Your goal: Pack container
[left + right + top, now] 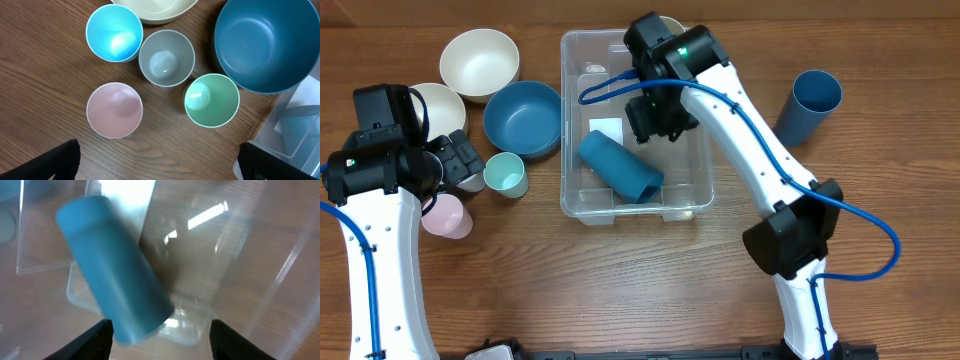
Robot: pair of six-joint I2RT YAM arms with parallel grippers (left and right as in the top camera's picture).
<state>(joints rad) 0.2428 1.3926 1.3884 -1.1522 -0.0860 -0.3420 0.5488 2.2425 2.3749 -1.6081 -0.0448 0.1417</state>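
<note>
**Clearance risks on both sides**

The container (682,178) sits at frame centre, with a blue tumbler (620,166) lying diagonally on its floor. Your right gripper (160,342) hangs over it, jaws apart, gripping nothing. Your left gripper (157,167), jaws wide and empty, hovers near the small cups (212,100), which stand close together. Risks: a finger clips the tumbler or the container wall on lifting, or neighbours topple when you grasp one cup.
</note>
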